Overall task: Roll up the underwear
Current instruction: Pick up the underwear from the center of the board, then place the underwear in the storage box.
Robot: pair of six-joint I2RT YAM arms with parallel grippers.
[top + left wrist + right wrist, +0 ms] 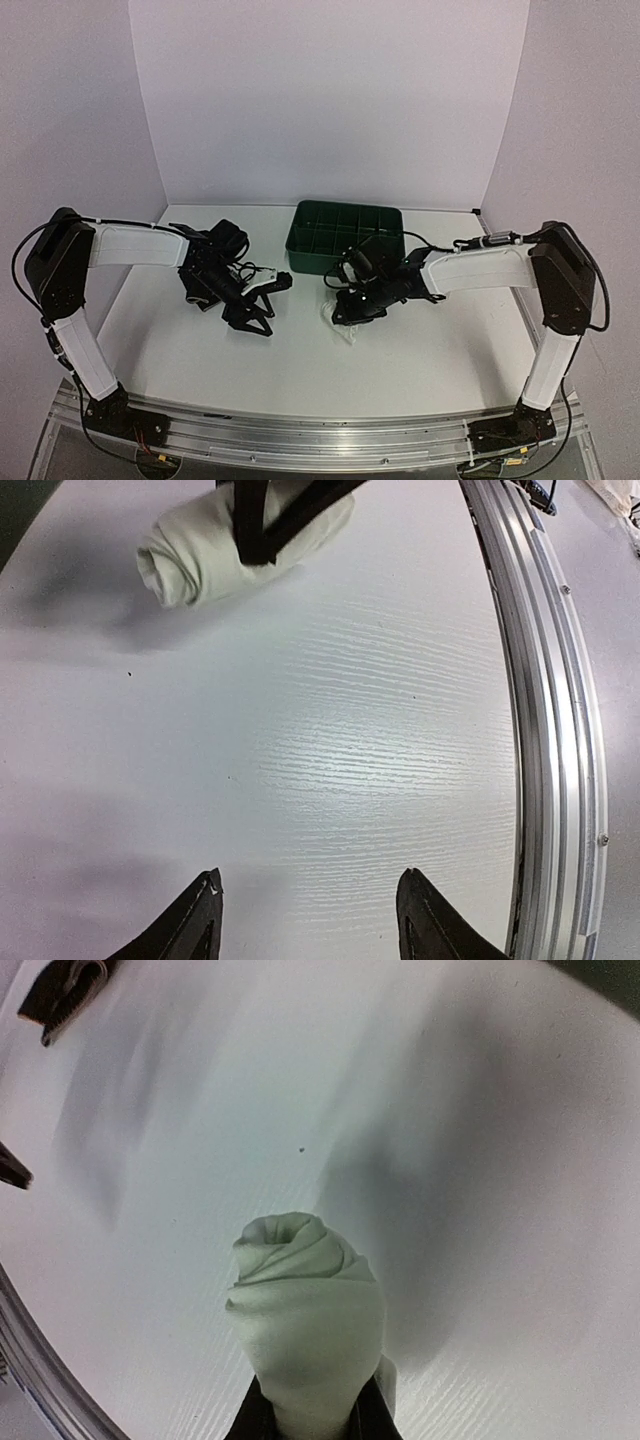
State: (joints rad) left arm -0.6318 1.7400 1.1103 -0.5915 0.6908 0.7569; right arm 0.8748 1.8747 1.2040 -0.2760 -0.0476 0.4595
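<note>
The right gripper point(310, 1418) is pinching the cream-white roll point(305, 1320). In the right wrist view its two dark fingers point(250, 1422) sit at the bottom edge of the frame, one on each side of the cloth. The roll reaches from them up to the middle of the picture, its spiral end pointing away from the jaws. In the left wrist view the same roll is at the upper left, with those black fingers clamped across it. Whether it rests on the table or hangs just above it I cannot tell.

The left gripper point(310, 920) is spread wide with nothing between its jaws. Its two finger tips show at the bottom edge of the left wrist view, over the bare white table point(330, 740).

In the top view the two grippers are in the middle of the frame, near each other but apart, with pale cloth showing just below the right one. The green tray point(345, 250) stands above centre, just beyond the right arm's wrist. A metal rail point(550, 700) runs down the right side of the left wrist view.

A dark cloth bundle point(62, 988) with a pale edge lies in the upper left corner of the right wrist view, well apart from the roll. I cannot tell which garment it is.
</note>
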